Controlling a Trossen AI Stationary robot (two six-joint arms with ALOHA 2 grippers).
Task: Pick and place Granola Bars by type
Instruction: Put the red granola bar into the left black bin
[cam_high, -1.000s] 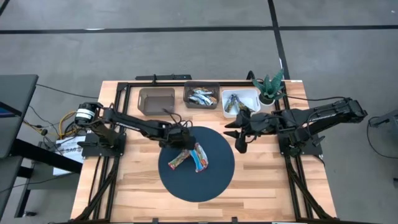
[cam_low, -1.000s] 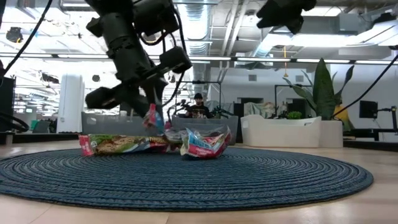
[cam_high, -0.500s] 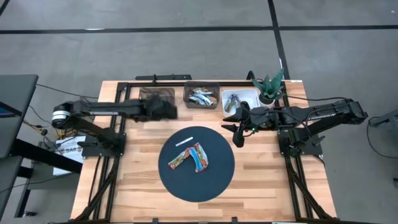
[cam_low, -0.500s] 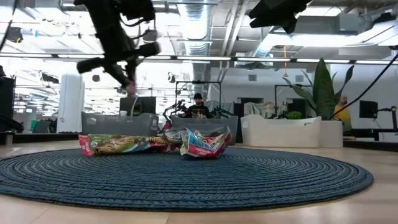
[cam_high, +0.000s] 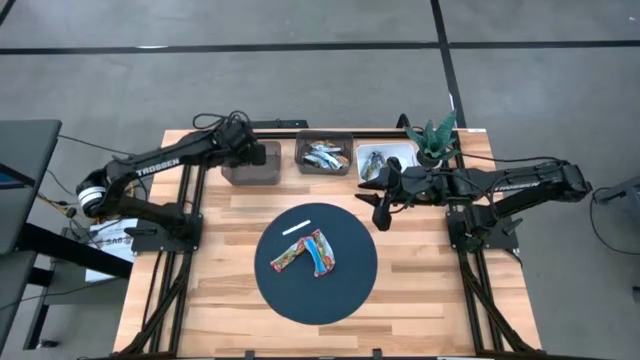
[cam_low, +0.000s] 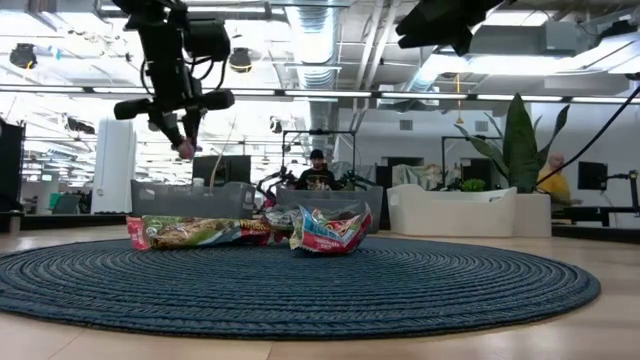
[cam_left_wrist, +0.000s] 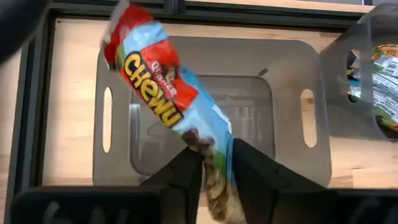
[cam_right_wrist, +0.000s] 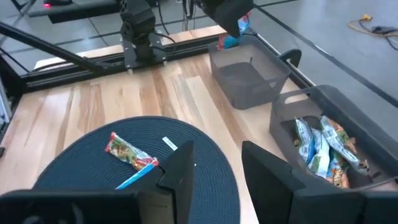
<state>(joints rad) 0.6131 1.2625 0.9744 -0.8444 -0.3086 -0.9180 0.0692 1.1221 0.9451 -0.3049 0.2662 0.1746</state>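
My left gripper (cam_high: 252, 152) hovers above the empty grey bin (cam_high: 250, 164) at the table's far left and is shut on a red-and-blue granola bar (cam_left_wrist: 155, 87). Two bars lie flat on the round dark mat (cam_high: 340, 290): a green-brown one (cam_high: 289, 256) and a red-blue one (cam_high: 321, 255), with a white strip (cam_high: 298, 228) beside them. My right gripper (cam_high: 379, 208) is open and hovers off the mat's far right edge, near the white bin (cam_high: 400, 152). My left gripper pinches the red-and-blue bar between its two fingers at its brownish end (cam_left_wrist: 210, 169), coming from above. The bar is lifted clear. It hangs below the fingers over the grey bin's opening (cam_left_wrist: 205, 118), and its red end (cam_left_wrist: 124, 25) is the farthest from them.
The middle dark bin (cam_high: 324, 155) holds several blue-white bars, and the white bin holds more bars. A potted plant (cam_high: 435, 140) stands at the far right corner. Black frame rails run along the table's sides. Bare wood lies near and around the mat.
My left gripper, carrying the red-and-blue bar, has risen from above the mat and swung toward the table's far left edge; it now stands over the grey bin. The two bars on the mat have stayed put.
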